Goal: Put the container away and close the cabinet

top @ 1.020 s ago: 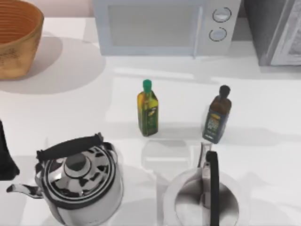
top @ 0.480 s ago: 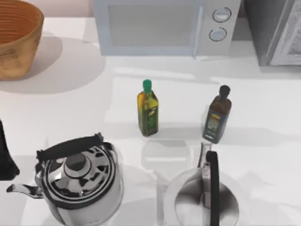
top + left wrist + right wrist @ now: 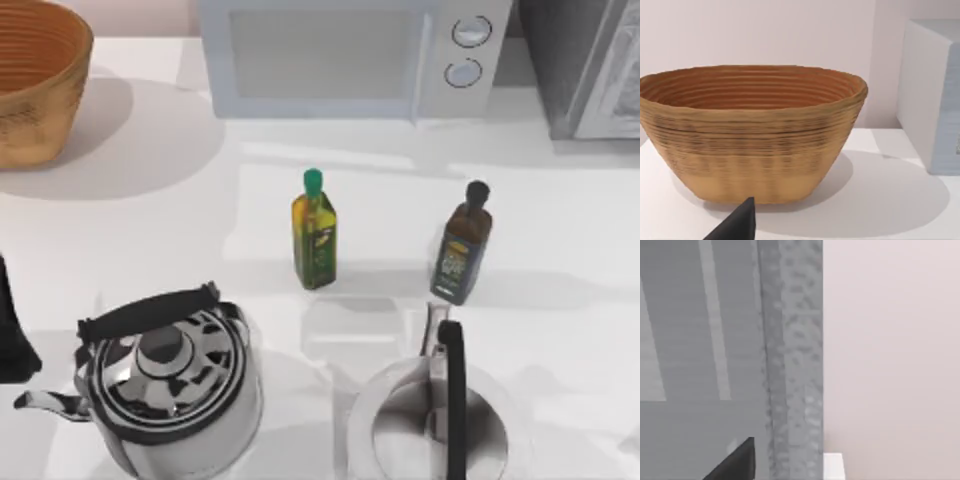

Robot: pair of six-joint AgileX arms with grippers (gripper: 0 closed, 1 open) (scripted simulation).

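Observation:
Two bottle-shaped containers stand mid-table: a yellow-green oil bottle (image 3: 316, 232) with a green cap, and to its right a dark bottle (image 3: 462, 247) with a black cap. The grey cabinet (image 3: 575, 70) stands at the back right, with a lighter panel (image 3: 620, 95) angled at its side. Its grey face (image 3: 705, 340) and speckled edge are close in the right wrist view. My left arm (image 3: 12, 335) is at the table's left edge. A dark tip of the left gripper (image 3: 737, 226) points toward the basket. A dark tip of the right gripper (image 3: 737, 462) is close to the cabinet.
A woven basket (image 3: 30, 85) (image 3: 752, 135) sits at the back left. A white microwave (image 3: 350, 55) stands at the back centre. A steel kettle (image 3: 165, 385) with a black handle is at the front left, and a second one (image 3: 435, 425) is at the front centre.
The light panel at the cabinet seems to have shifted slightly to the right, and a faint shadow now shows at the table's front right. Bottles, kettles and left arm are unmoved.

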